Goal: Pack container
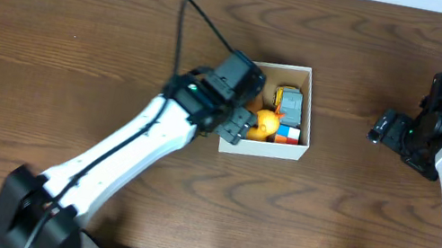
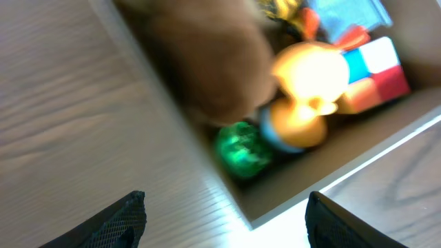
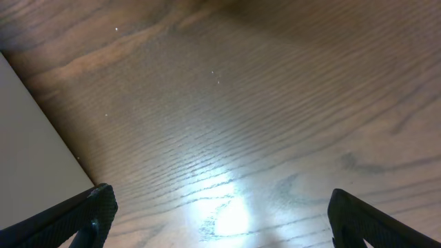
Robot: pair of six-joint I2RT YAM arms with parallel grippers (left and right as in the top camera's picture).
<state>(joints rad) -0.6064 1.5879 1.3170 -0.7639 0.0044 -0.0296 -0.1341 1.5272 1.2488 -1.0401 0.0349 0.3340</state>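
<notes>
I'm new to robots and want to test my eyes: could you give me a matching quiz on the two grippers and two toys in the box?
Things:
1. left gripper
2. right gripper
3. green toy
4. block

Descriptions:
a. red, white and blue, inside the container
b. open over bare table, apart from the container
c. the toy nearest the left gripper's fingers in the left wrist view
d. open over the container's edge

Pairs: 1-d, 2-b, 3-c, 4-a
</notes>
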